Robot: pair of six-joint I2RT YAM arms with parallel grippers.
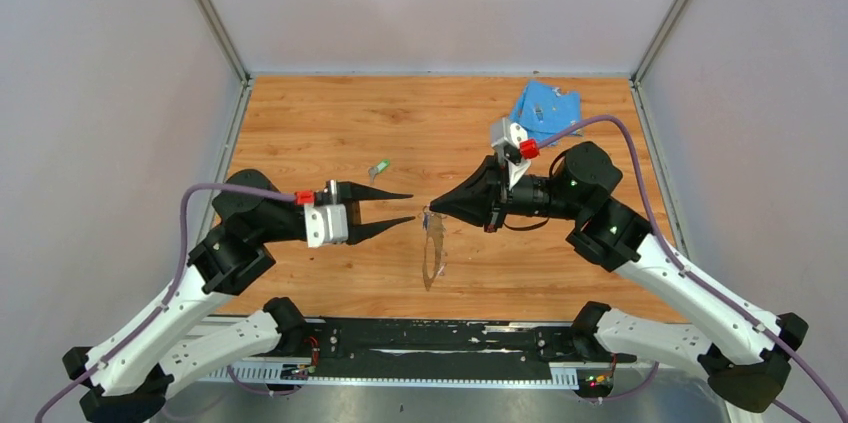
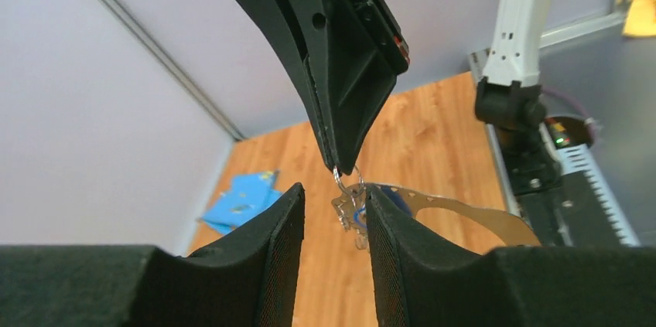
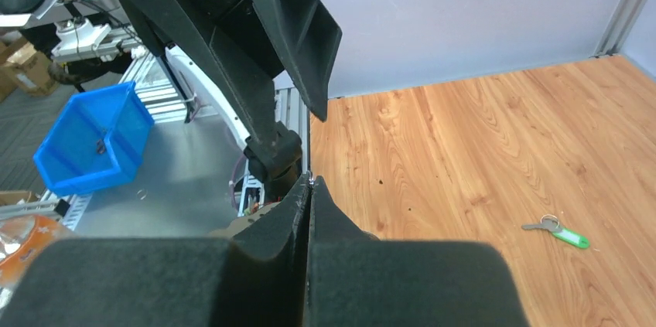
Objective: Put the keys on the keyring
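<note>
**Right jaws pinching the keyring aloft, left jaws spread in front of it**

The right gripper (image 1: 432, 209) is reaching toward the middle of the table (image 1: 320, 123) with its jaws pressed together. At their very tip they are pinching a small wire loop at the top of the keyring (image 1: 434, 258). The left wrist view shows the broad tan-brown band of the keyring (image 2: 464, 215) hanging from that tip and curving away to the right. The blue key (image 2: 360, 219) is dangling in the cluster just under the pinch point. From above, the band is hanging down from the jaw tips toward the table's near edge; whether its lower end is touching the wood cannot be told.

The left gripper (image 1: 411, 207) is facing the right one, tip to tip. Its jaws are standing spread and are holding nothing. In the top view their tips are stopping just short of the wire loop. In the left wrist view the key cluster is sitting in the gap between the two black pads (image 2: 282, 250), with the right-hand pad covering part of it. Whether a pad is touching the metal cannot be told.

The green key (image 1: 381, 168) is lying flat on the table, apart from both grippers and beyond the left one, with a small ring at its metal end (image 3: 561, 233). A light-blue cloth (image 1: 545, 108) is lying crumpled near the far right corner of the table. A blue bin (image 3: 93, 137) is sitting off the table, visible only in the right wrist view.
</note>
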